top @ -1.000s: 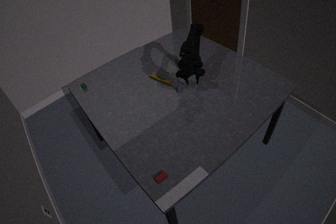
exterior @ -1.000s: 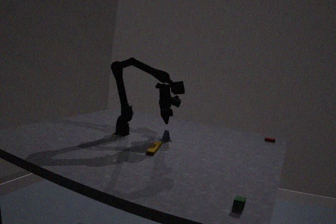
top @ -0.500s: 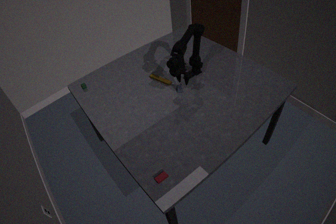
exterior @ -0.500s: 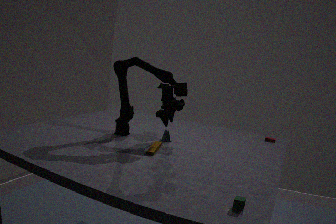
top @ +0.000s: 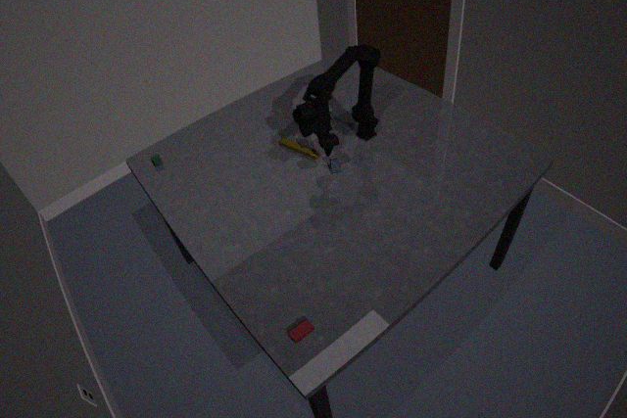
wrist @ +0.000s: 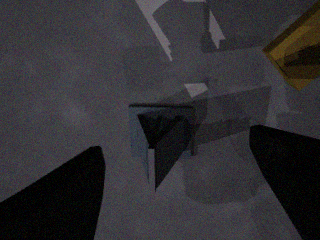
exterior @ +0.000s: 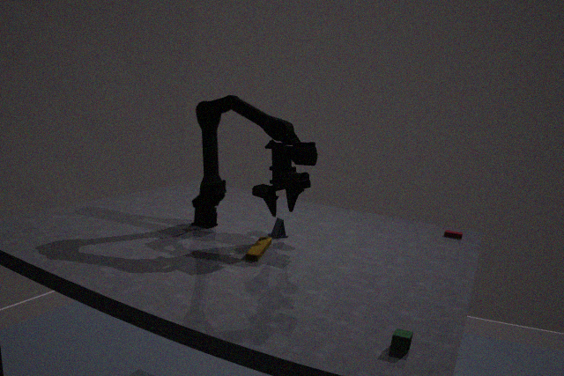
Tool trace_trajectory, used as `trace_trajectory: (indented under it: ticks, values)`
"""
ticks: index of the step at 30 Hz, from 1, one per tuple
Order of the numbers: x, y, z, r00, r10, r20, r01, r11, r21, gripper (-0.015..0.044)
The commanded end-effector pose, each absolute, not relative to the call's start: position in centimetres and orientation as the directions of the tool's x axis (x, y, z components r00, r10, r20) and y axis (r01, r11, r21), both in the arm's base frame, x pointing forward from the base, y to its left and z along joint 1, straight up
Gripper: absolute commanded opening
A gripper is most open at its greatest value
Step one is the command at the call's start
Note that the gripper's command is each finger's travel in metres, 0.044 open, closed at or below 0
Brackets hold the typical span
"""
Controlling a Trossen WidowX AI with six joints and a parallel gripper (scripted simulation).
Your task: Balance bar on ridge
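Bar (exterior: pixel 258 247), yellow, is seen lying flat on the table (exterior: pixel 364 281), just beside the small grey wedge-shaped ridge (exterior: pixel 278 228); whether they touch can't be told. Gripper (exterior: pixel 282 207) is held above the ridge, pointed down, fingers approx. two-thirds spread w/ nothing gripped. In the wrist view the ridge (wrist: pixel 167 136) is framed between the two dark fingers, and one end of the bar (wrist: pixel 296 50) is caught at the upper right edge. A green cube (exterior: pixel 401 341) and a red block (exterior: pixel 452 233) are placed well apart, near table edges.
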State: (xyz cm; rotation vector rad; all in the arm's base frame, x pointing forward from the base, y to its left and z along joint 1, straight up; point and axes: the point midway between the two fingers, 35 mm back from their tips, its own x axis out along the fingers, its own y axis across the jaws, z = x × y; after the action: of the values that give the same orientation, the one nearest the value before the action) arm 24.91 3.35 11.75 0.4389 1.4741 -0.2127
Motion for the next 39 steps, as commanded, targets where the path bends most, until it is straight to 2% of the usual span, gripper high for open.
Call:
trace_trajectory:
  ticks: [1, 13, 24, 32, 39]
  values:
    - [25.4, 1.5, 11.7, 0.09, 0.099, -0.991, 0.524, 0.842, 0.131, 0.0315]
    - [25.9, -4.0, 11.7, 0.063, 0.038, -0.997, 0.812, 0.579, 0.073, 0.0315]
    - [25.3, -9.0, 11.7, 0.023, -0.005, -1.0, 0.965, 0.263, 0.021, 0.0315]
    - [25.3, -9.3, 11.3, 0.021, -0.008, -1.0, 0.97, 0.242, 0.018, 0.0315]
    - [25.4, -9.4, 7.6, 0.02, -0.008, -1.0, 0.97, 0.242, 0.018, 0.0315]
